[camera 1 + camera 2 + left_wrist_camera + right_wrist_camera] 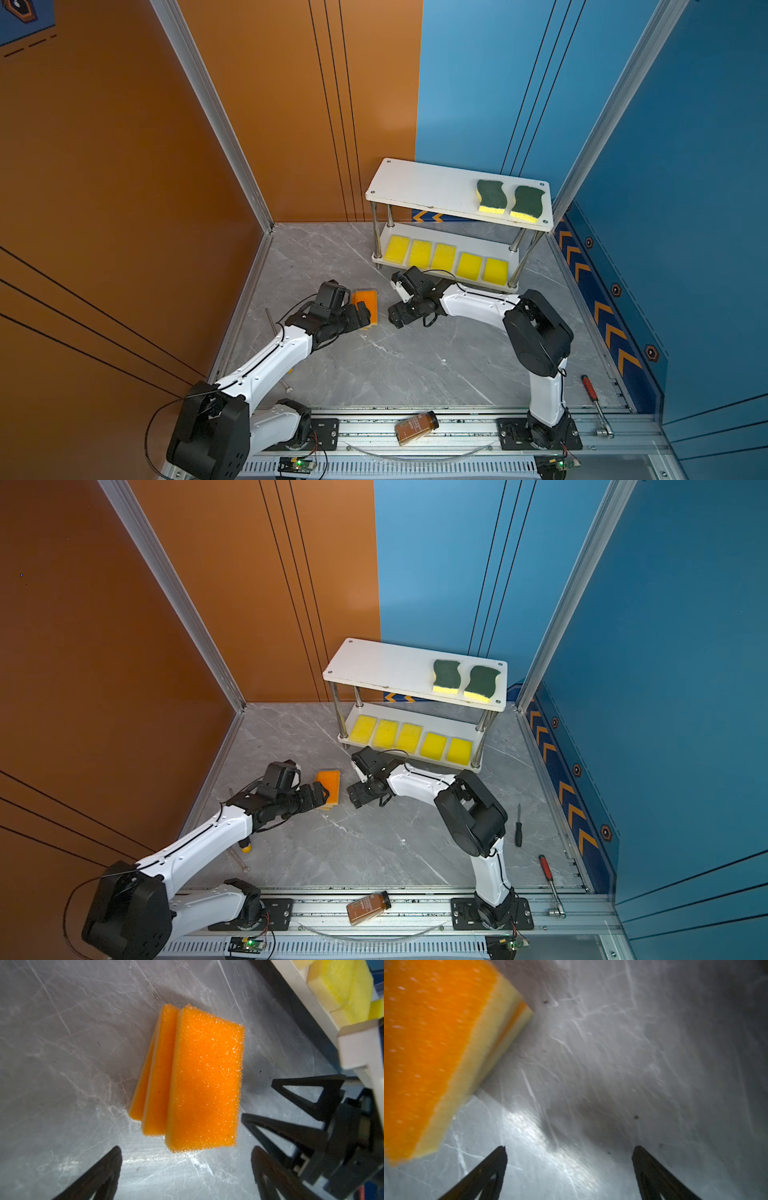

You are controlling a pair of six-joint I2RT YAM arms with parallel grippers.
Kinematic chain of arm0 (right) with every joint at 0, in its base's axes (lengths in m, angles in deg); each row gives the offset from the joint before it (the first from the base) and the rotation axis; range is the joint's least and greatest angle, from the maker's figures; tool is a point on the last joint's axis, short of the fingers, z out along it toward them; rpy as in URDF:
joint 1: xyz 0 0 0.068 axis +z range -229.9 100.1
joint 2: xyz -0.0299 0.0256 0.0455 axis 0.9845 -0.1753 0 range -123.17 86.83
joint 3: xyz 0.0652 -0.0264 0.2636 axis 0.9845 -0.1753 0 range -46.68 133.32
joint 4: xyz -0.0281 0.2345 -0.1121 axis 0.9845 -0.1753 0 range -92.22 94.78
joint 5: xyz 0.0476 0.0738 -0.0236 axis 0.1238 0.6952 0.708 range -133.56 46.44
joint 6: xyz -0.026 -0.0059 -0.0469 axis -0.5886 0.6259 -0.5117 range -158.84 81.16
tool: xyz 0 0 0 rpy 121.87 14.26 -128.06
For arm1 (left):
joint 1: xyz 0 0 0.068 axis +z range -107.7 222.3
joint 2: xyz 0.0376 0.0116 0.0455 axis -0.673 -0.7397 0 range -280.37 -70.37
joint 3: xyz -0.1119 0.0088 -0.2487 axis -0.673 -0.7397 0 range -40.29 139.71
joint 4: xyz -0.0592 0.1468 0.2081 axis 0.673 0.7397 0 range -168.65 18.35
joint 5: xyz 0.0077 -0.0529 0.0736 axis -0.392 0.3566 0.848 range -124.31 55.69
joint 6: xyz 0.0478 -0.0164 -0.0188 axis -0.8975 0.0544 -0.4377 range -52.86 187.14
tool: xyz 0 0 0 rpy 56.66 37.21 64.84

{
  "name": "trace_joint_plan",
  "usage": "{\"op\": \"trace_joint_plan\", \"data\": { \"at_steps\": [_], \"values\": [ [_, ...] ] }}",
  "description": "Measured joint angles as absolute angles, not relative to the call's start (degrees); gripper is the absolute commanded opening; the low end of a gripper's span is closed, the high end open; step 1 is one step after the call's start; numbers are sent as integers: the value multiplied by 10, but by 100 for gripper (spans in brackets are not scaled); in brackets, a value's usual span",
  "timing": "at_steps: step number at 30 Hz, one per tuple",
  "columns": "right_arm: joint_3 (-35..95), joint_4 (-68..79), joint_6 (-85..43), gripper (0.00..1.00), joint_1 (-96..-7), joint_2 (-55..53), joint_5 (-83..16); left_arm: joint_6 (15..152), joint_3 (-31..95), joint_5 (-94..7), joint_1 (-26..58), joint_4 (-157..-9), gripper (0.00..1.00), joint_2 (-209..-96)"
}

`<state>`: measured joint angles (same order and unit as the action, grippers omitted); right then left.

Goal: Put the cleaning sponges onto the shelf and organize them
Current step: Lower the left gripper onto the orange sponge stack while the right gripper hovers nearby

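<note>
We find the three orange sponges (366,296) in a fanned stack on the table (395,365), between the two grippers and in front of the shelf (424,187). Their long axis runs away from the robot, toward the back.

The left gripper (186,1153) is the nearer one. It is wide open and empty, and it looks along that long axis with the stack's near end just ahead of its jaws. We judge it can straddle the short width from there. The right gripper (393,301), also open and empty, hangs just beside the stack on the other side. In its wrist view the orange sponges (429,1043) sit off to one side of its jaws.

Five yellow sponges (444,257) fill the lower board, and two green ones (491,193) take the upper board's right end. The left part of that board is bare, which is the room we would aim for, though the right arm (473,300) lies across the shelf front.
</note>
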<state>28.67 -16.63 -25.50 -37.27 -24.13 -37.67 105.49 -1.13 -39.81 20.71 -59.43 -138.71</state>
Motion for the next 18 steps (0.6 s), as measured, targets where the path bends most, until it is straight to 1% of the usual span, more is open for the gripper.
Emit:
{"op": "trace_joint_plan", "data": {
  "at_steps": [7,11,18],
  "values": [
    [245,-165,-250,93,-421,-181,-378,1022,46,-363,162,-569,98,-1439],
    [234,-163,-248,93,-426,-172,-378,1010,74,-338,140,-558,98,-1462],
    [230,-162,-248,93,-426,-172,-378,1003,96,-304,126,-531,98,-1502]
  ]
}}
